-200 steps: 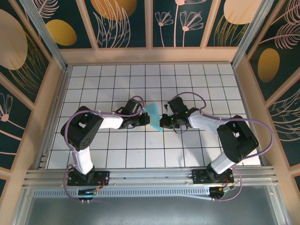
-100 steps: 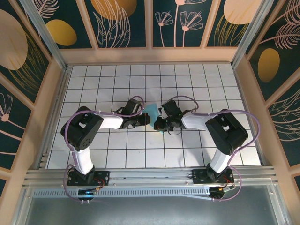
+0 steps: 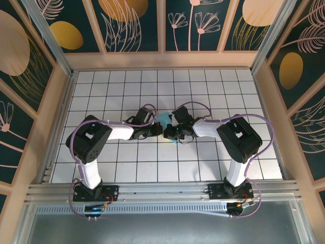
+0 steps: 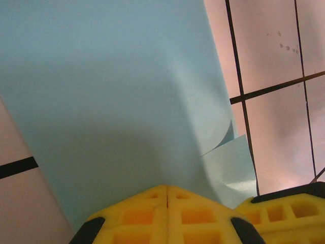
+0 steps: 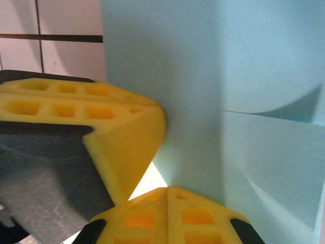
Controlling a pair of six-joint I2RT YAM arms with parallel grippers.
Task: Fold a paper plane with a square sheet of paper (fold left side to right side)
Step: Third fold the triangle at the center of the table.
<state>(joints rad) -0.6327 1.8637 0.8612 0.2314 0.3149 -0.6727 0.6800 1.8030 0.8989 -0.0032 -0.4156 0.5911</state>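
In the top external view the two arms are reaching inward over the white grid table (image 3: 127, 91) and are meeting near its middle; the left gripper (image 3: 158, 130) and the right gripper (image 3: 170, 133) are sitting just beside each other, nose to nose; the square sheet of paper (image 3: 163, 120) is showing as a turquoise patch between and behind them, with a small corner poking out below the right gripper. In the left wrist view the left gripper (image 4: 166, 195) is pressing its yellow pads fully together, with only a thin seam between them; the sheet (image 4: 111, 101) is lying flat on the table, and the closed tips are resting on it, pressing it down; a second layer of the paper is curling out at the lower right, beside the right gripper's fingers (image 4: 284, 216), which are crowding in just beside the left ones. In the right wrist view the right gripper (image 5: 167, 195) is likewise holding its pads tight together; the sheet (image 5: 244, 76) is running down to their seam and is lying under the tips; a straight horizontal edge is crossing the paper on the right side; the left gripper's fingers (image 5: 76, 112) are lying alongside, touching the sheet's left edge, with the tiled table (image 5: 66, 56) showing behind them.
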